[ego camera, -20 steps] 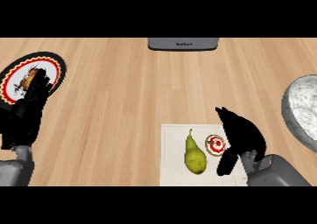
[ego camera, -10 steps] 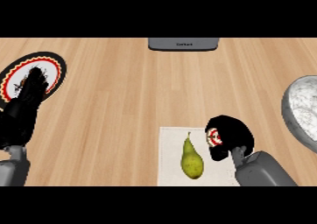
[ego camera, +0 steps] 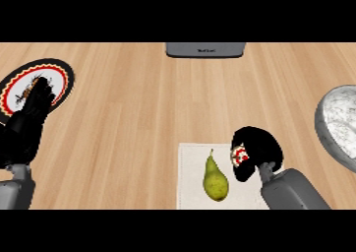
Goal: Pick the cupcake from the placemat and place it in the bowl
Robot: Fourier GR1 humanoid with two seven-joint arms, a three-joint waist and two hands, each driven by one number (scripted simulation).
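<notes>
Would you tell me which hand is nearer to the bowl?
Right. The right hand is left of the bowl, curled round the cupcake; the left hand rests far off over the plate.

Wooden counter (ego camera: 152, 98), white placemat (ego camera: 192, 172) at front, marbled bowl (ego camera: 332, 106) right, patterned plate (ego camera: 61, 78) left, grey object (ego camera: 205, 49) at back

A green pear (ego camera: 215, 178) is laid on a white cloth placemat (ego camera: 192, 165), left of the red-and-white cupcake (ego camera: 240, 156) and grey marbled bowl (ego camera: 332, 114).
</notes>
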